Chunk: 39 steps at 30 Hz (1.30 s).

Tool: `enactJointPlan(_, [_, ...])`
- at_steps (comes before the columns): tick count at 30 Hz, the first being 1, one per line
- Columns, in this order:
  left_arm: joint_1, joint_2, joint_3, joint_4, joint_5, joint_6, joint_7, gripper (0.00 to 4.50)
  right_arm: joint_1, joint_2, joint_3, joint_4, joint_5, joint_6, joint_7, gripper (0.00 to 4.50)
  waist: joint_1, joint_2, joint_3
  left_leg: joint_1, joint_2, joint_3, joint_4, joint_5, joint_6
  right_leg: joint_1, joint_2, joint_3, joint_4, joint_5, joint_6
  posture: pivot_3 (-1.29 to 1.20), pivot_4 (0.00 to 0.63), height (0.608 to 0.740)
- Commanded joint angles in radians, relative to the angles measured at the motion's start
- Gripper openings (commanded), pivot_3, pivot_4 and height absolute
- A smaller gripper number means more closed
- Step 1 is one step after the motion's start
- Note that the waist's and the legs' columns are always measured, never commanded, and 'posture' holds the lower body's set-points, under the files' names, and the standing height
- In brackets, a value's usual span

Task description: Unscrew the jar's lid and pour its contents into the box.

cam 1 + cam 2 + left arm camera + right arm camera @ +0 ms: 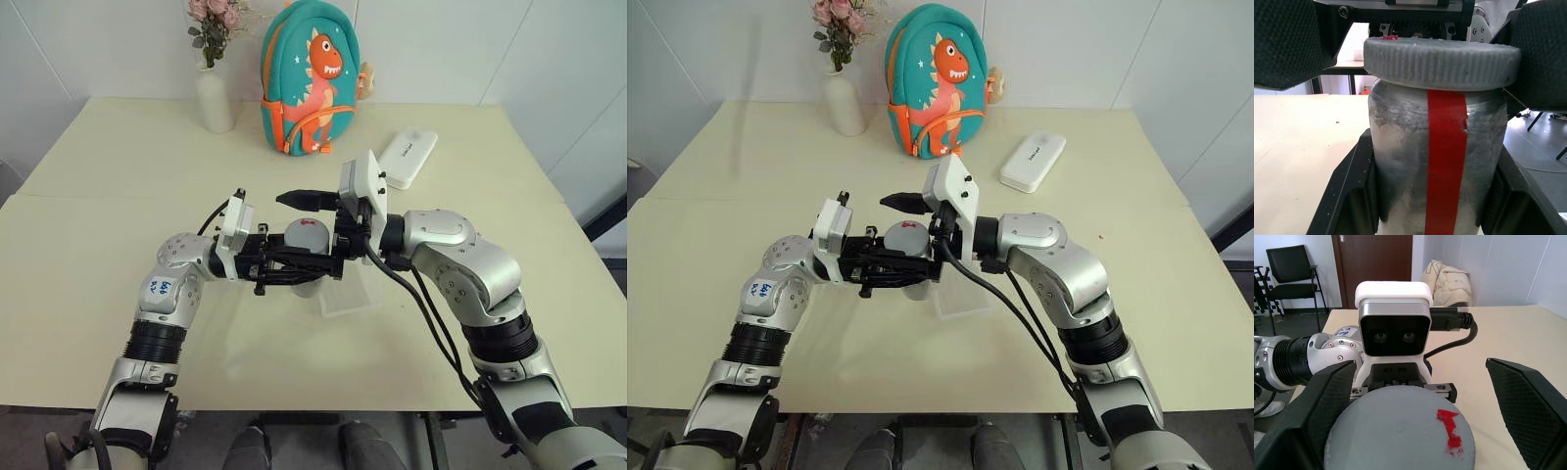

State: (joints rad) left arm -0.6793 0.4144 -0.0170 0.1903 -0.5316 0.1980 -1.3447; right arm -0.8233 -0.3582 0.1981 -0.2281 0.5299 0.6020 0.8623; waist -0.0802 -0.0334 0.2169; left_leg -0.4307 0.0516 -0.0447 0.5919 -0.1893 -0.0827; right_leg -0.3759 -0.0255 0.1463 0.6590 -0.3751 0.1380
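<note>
Held above the pale desk [118, 245], the small cylindrical jar with a silvery-grey body and a red stripe [1435, 161] sits clamped in the left end effector [1435, 215], over the clear plastic box [351, 294]. Its ribbed silvery-grey screw lid [1400, 431] lies between the wide-spread fingers of the right end effector [1415, 406]. An off-centre closure could skid on the ribs or twist the jar loose, likely spilling contents outside the box.
</note>
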Motion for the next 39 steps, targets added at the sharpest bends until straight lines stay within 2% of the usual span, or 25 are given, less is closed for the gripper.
enactJointPlan(1, [-0.007, 0.003, 0.006, -0.047, -0.009, -0.010, -0.002, 2.00, -0.025, -0.020, -0.032, -0.006, -0.013, -0.025, 0.008, 4.46, 0.000, 0.000, 0.000, 0.000, 0.000, 0.000, 0.000, 0.000, 0.000, 0.000, 0.000, 0.000, 0.000, 0.000, 0.000, 0.00, 0.150, 0.740])
enactJointPlan(12, [0.000, 0.013, 0.009, -0.045, -0.011, -0.009, -0.004, 2.00, 0.003, -0.103, -0.075, -0.043, 0.005, 0.003, 0.011, 4.46, 0.000, 0.000, 0.000, 0.000, 0.000, 0.000, 0.000, 0.000, 0.000, 0.000, 0.000, 0.000, 0.000, 0.000, 0.000, 0.00, 0.150, 0.740])
enactJointPlan(39, [-0.001, 0.022, 0.015, -0.031, -0.009, -0.008, -0.014, 2.00, 0.060, -0.221, -0.150, -0.100, 0.017, 0.058, -0.040, 4.46, 0.003, 0.000, 0.000, 0.000, 0.000, 0.000, 0.000, 0.000, 0.000, 0.000, 0.000, 0.000, 0.000, 0.000, 0.000, 0.00, 0.150, 0.740])
